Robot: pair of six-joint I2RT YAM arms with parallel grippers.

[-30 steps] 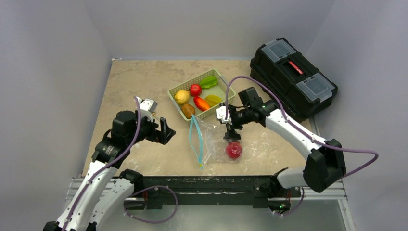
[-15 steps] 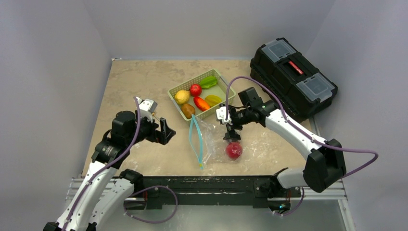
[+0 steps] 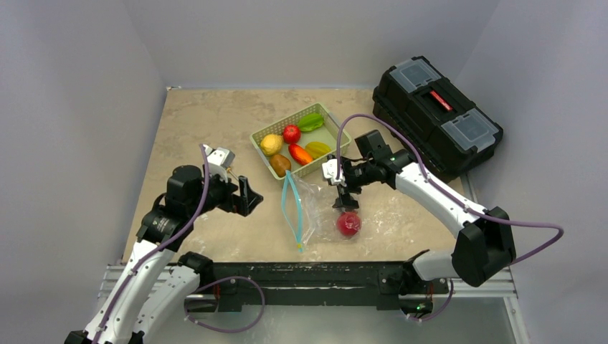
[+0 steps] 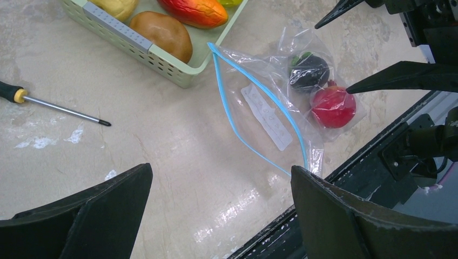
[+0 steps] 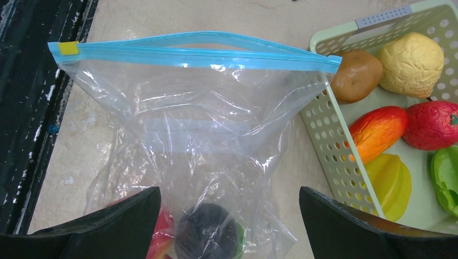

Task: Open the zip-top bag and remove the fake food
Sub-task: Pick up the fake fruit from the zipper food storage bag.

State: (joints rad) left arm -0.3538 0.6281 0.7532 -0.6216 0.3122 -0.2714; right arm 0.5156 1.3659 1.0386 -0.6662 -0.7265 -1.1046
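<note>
Nearest the bases, find the zip-top bag (image 3: 313, 204) flat on the table (image 3: 201, 122), blue strip parted, holding fake food (image 3: 348, 224): one red piece, one dark. Just above it, see the right gripper (image 3: 346, 204), jaws spread wide, gripping nothing. Left of the strip, see the left gripper (image 3: 247, 197), equally wide and empty. Beyond, against the bag's zipper end, note the green basket (image 4: 162, 63) with six more pieces. Against half a second ago, spot no change.

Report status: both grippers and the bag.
Left gripper open, empty. Right gripper open over zip-top bag. Bag unzipped, red fruit and dark fruit inside. Green basket beside mouth, not blocking.
</note>
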